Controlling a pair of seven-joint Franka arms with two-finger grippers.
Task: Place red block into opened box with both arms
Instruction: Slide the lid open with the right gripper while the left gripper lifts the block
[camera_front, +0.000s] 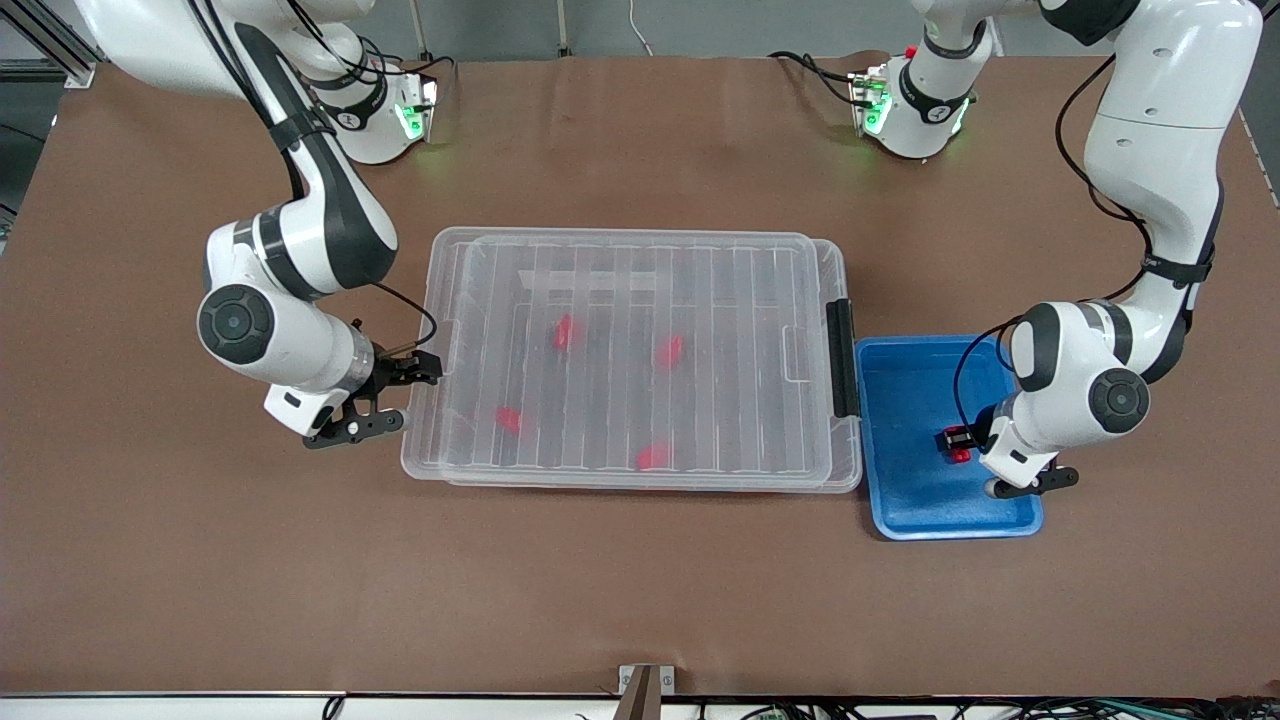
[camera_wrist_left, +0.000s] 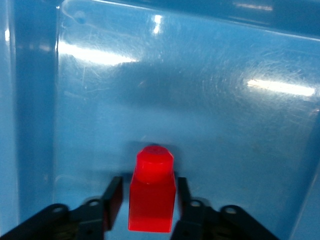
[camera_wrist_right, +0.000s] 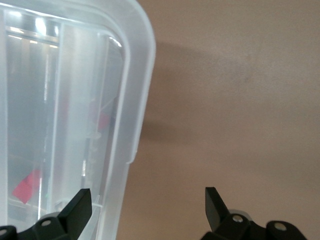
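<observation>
The left gripper (camera_front: 958, 447) is down in the blue tray (camera_front: 900, 500), which sits on the table (camera_front: 640, 600) just beside the handle end of the box (camera_front: 640, 250), toward the left arm's end. In the left wrist view, the fingers (camera_wrist_left: 114, 200) stand on either side of the red block (camera_wrist_left: 152, 192). One finger sits against the block's side; a thin gap shows at the other, so a firm clamp cannot be confirmed. The block rests on its side on the tray floor, stub end pointing away from the gripper.

The right gripper (camera_front: 395, 395) is at the short end of the box toward the right arm's end, well above the table. Its jaws stand wide apart and hold nothing. In the right wrist view, one finger (camera_wrist_right: 75, 207) sits at the box rim and the other over bare table.

The box lies at mid-table between the two arms. Its ribbed lid (camera_front: 640, 350) covers almost the whole top, shifted slightly away from the handle (camera_front: 842, 358). Four more red blocks show blurred through the lid, inside the box: two (camera_front: 565, 332) (camera_front: 670, 350) near the middle, two (camera_front: 508, 418) (camera_front: 654, 456) nearer to the front camera.
</observation>
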